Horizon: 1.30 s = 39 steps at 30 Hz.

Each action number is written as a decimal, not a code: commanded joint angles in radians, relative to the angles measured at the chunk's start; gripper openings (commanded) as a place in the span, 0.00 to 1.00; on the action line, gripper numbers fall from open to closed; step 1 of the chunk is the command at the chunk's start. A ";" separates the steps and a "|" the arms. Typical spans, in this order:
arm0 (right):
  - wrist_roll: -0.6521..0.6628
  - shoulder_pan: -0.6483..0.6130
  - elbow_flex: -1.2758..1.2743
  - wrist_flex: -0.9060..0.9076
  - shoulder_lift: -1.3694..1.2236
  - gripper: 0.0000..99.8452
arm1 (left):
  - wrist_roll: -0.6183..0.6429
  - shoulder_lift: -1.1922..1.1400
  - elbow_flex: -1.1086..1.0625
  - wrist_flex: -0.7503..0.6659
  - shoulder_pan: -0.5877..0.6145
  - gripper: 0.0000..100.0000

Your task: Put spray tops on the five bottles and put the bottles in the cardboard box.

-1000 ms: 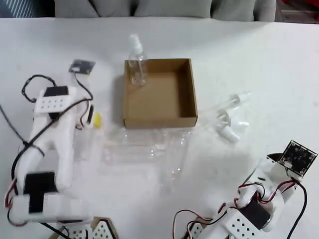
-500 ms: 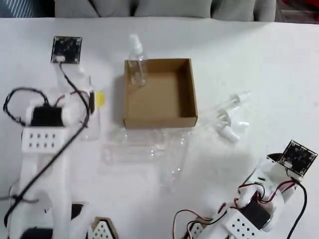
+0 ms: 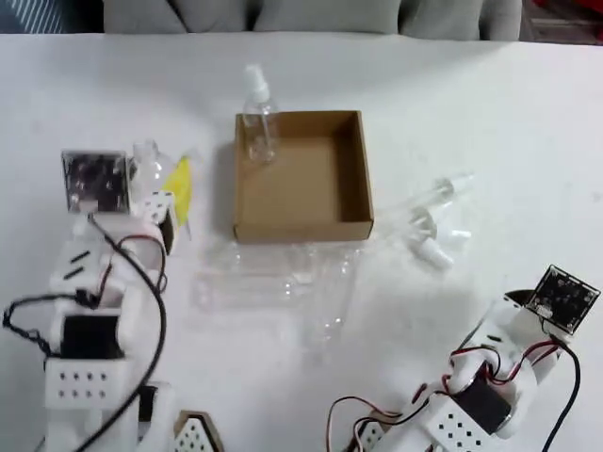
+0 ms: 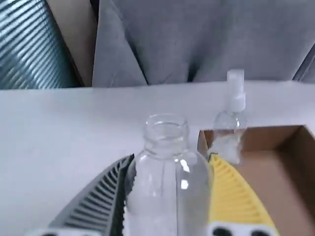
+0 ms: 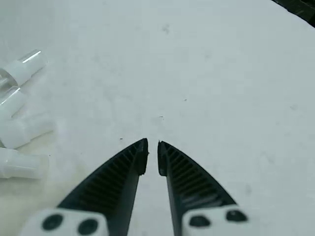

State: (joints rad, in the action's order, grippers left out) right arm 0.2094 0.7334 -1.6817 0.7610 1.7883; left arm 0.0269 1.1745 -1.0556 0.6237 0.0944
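My left gripper [image 4: 171, 160] is shut on a clear open-necked bottle [image 4: 167, 177], held upright between its grey and yellow fingers. From above, this bottle [image 3: 146, 158] is just left of the cardboard box [image 3: 350, 179]. A bottle with a spray top [image 3: 256, 108] stands in the box's far left corner and appears again in the left wrist view [image 4: 231, 115]. Several clear bottles [image 3: 273, 282] lie in front of the box. Loose spray tops [image 3: 433, 226] lie to its right. My right gripper [image 5: 150, 158] is shut and empty over bare table, near those spray tops [image 5: 22, 130].
The right arm [image 3: 509, 367] rests at the table's near right corner. The left arm's base and cables [image 3: 85, 348] take up the near left. A grey sofa [image 4: 197, 39] lies beyond the table's far edge.
The left arm has lifted the clear bottle off the table and tipped it upright beside the box, its wrist swinging up and back. The right arm has not moved.
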 commanded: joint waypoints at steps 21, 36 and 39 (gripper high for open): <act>0.107 -0.134 0.129 -0.028 0.007 0.02 | 0.015 0.392 -0.393 -0.222 -0.010 0.02; 0.106 -0.174 0.835 0.160 -0.722 0.02 | 0.011 0.392 -0.517 -0.222 0.008 0.02; 0.005 -0.180 0.968 0.282 -0.883 0.02 | 0.006 0.392 -0.535 -0.224 0.008 0.02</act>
State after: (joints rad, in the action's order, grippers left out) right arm 0.3000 0.5677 -0.8761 0.9513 1.0472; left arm 0.0330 1.5489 -1.5850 0.4350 0.0944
